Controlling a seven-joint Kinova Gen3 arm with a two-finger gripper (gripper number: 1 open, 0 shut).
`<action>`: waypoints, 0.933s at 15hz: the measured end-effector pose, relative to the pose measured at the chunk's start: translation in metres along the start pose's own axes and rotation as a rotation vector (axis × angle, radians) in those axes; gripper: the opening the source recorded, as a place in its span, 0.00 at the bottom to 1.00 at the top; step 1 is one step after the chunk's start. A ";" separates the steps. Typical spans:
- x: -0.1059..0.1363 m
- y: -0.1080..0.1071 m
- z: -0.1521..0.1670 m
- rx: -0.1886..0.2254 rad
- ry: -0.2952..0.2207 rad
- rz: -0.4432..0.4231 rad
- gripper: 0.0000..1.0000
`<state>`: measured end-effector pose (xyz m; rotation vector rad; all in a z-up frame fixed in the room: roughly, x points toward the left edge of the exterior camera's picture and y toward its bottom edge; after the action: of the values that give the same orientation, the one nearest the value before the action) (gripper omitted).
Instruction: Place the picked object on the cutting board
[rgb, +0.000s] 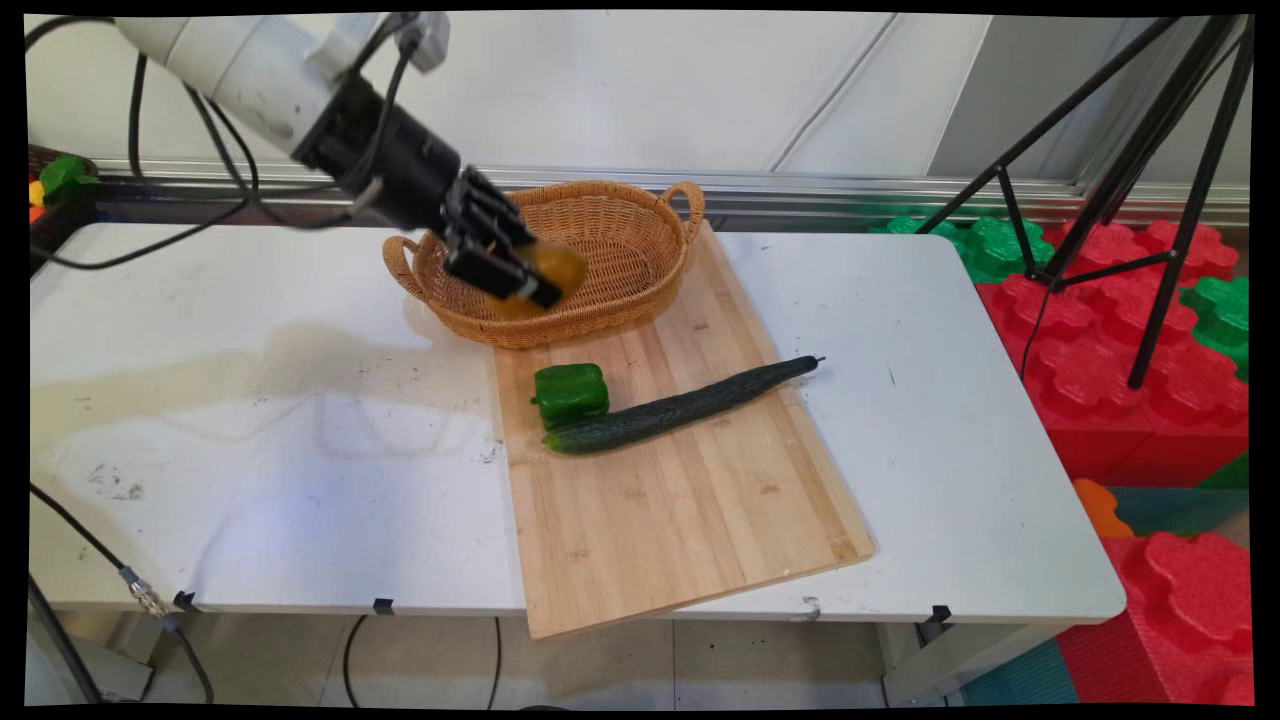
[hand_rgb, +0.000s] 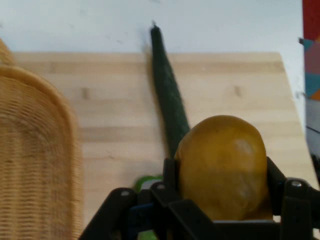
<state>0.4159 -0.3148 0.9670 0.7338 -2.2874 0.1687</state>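
One potato (hand_rgb: 222, 167) gripped in hand (rgb: 520, 275) in front of basket (rgb: 620, 225).

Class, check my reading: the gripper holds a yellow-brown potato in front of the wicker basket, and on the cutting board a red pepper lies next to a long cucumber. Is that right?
One slip: the pepper is green, not red, as the main view shows. The rest stands: the gripper holds the potato in front of the basket, and the cucumber lies beside the pepper on the cutting board.

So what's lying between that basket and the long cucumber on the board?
A green pepper, touching the cucumber; otherwise bare board up to the basket. The main view shows it best.
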 end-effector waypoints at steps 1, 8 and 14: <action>-0.004 0.008 0.006 -0.011 -0.016 0.000 0.00; -0.026 0.039 0.043 -0.048 -0.106 0.005 0.00; -0.036 0.056 0.086 -0.060 -0.173 0.013 0.00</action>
<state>0.3543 -0.2794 0.8851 0.7278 -2.4500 0.0432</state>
